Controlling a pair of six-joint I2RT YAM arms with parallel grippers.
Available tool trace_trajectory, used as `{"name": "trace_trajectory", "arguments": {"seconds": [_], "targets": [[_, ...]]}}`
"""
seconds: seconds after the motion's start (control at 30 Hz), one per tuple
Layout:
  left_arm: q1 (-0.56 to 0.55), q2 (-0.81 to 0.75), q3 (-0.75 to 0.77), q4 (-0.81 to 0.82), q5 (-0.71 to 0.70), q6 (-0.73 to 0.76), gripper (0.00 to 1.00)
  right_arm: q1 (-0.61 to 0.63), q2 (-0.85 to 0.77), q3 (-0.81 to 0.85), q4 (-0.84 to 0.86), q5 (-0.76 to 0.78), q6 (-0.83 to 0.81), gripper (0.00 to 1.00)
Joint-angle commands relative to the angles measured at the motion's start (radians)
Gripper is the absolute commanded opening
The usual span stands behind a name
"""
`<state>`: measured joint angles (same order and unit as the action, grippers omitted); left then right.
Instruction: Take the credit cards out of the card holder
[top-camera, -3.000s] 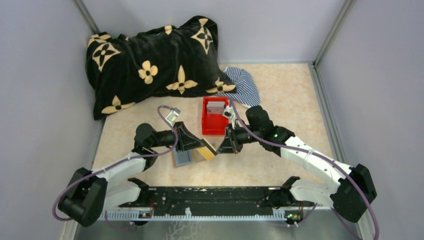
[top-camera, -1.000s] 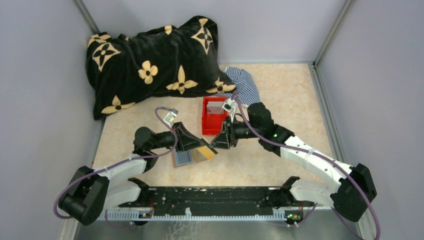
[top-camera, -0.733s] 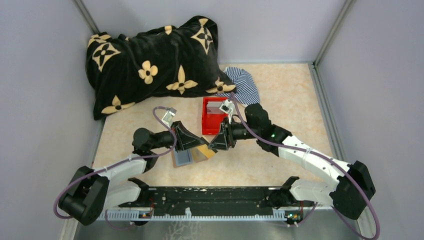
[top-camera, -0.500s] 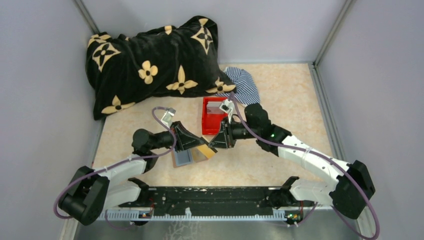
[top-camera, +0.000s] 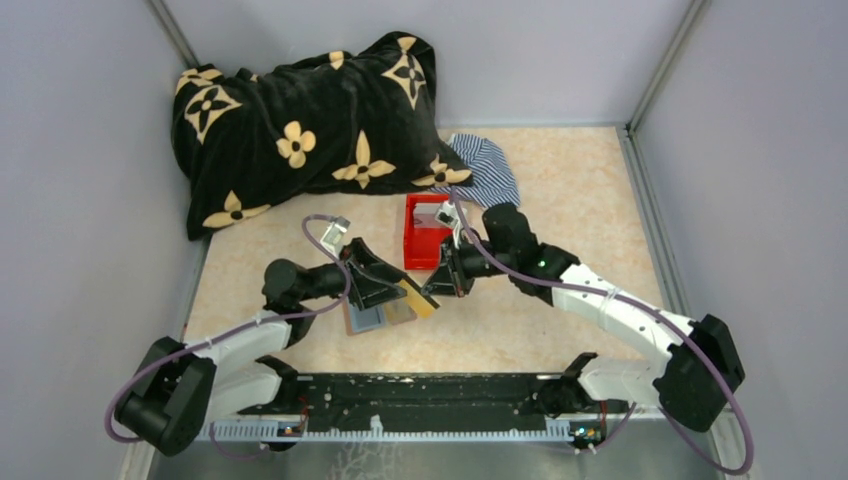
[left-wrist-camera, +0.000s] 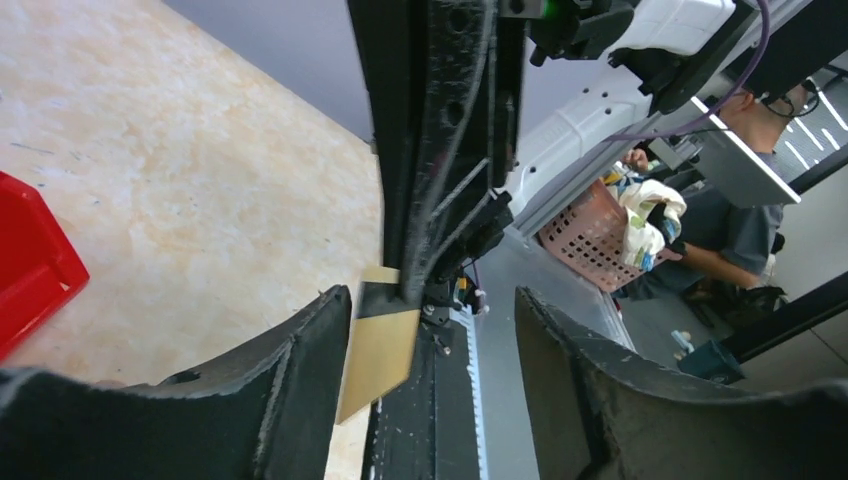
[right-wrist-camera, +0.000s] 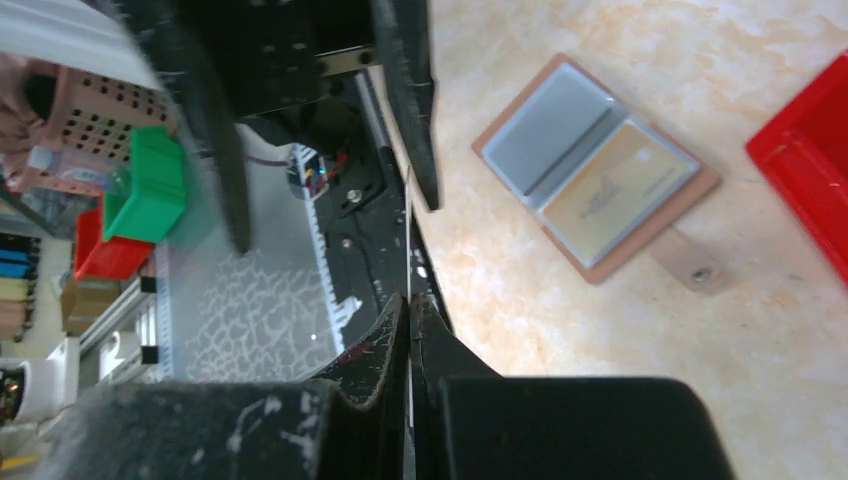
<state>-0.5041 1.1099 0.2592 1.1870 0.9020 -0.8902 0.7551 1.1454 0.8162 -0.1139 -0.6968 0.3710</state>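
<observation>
Card holder (right-wrist-camera: 548, 140) open, tan card (right-wrist-camera: 615, 188) in pocket, red bin (right-wrist-camera: 806, 165) nearby

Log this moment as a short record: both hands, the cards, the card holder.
left hand: open, fingers either side of the tan card
right hand: shut on tan card
card holder: open flat on table, apart from both hands
gold card: in one pocket of holder
red bin: just beyond the hands
</observation>
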Motion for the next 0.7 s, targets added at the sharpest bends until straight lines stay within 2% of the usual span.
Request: {"name": "trace_trajectory", "arguments": {"seconds": [0.0, 0.17, 0.27, 0.5, 0.67], "targets": [[-0.001, -0.079, 0.008, -0.048, -0.031, 0.048, 0.69, -0.046, 0.042, 0.156, -0.196, 0.045, -0.181, 0.00], [-0.001, -0.277, 0.069, -0.398, -0.128, 0.213, 0.70, -0.080, 0.143, 0.327, -0.374, 0.177, -0.387, 0.00], [-0.001, -0.335, 0.106, -0.532, -0.154, 0.275, 0.70, -0.111, 0.225, 0.414, -0.432, 0.201, -0.531, 0.00], [0.001, -0.355, 0.102, -0.543, -0.145, 0.273, 0.70, -0.154, 0.495, 0.694, -0.655, 0.288, -0.766, 0.00], [0.001, -0.362, 0.110, -0.581, -0.150, 0.298, 0.69, -0.172, 0.609, 0.808, -0.674, 0.276, -0.832, 0.00]]}}
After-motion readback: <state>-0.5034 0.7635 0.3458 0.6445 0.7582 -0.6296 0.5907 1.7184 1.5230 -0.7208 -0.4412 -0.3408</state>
